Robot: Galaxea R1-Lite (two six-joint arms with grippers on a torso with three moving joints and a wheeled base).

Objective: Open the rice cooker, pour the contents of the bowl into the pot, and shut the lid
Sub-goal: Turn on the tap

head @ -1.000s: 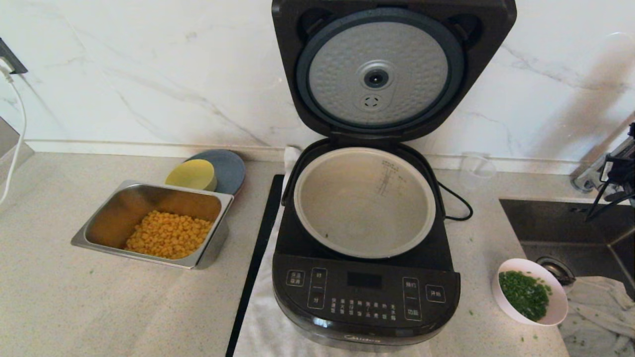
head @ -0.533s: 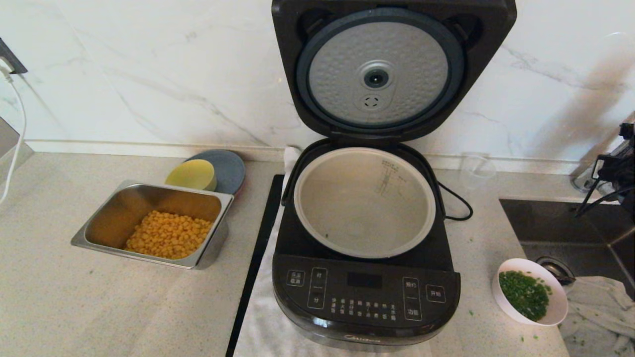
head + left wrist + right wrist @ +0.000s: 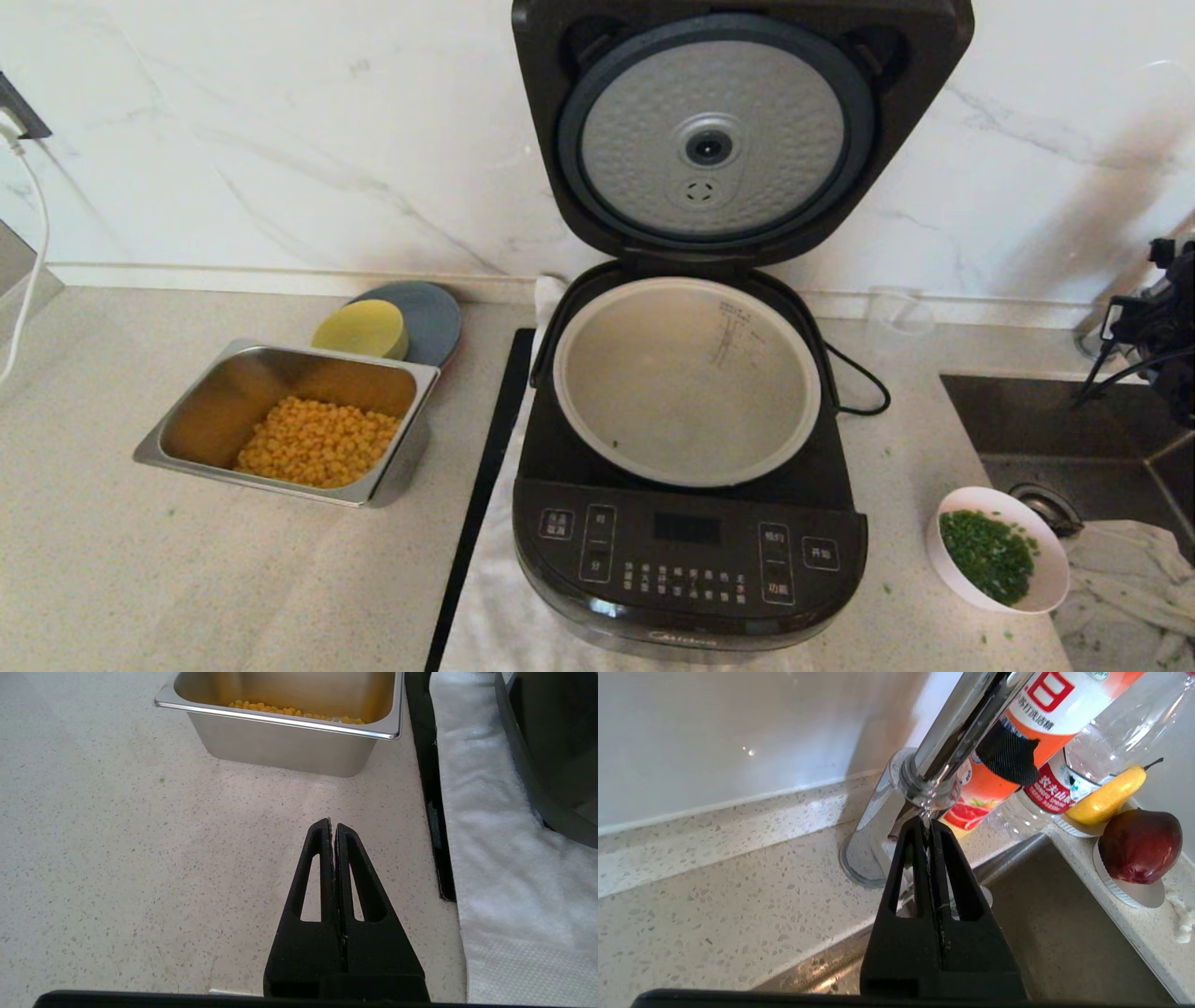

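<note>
My right gripper (image 3: 929, 823) hung over the sink's back corner by the faucet (image 3: 952, 732), fingers pressed together on nothing. My left gripper (image 3: 332, 826) sat parked above the counter (image 3: 117, 835), fingers together too. The lid (image 3: 738, 131) stood open.

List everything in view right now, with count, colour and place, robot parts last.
rice cooker: 1, black, centre, on white towel
lid: 1, black, raised
pot: 1, grey-beige, inside cooker
bowl: 1, pale, right of cooker, holding green contents
steel tray: 1, left, with yellow corn
yellow bowl: 1, behind tray
faucet: 1, chrome, by sink
left gripper: jaws shut, above counter
right gripper: jaws shut, by faucet
</note>
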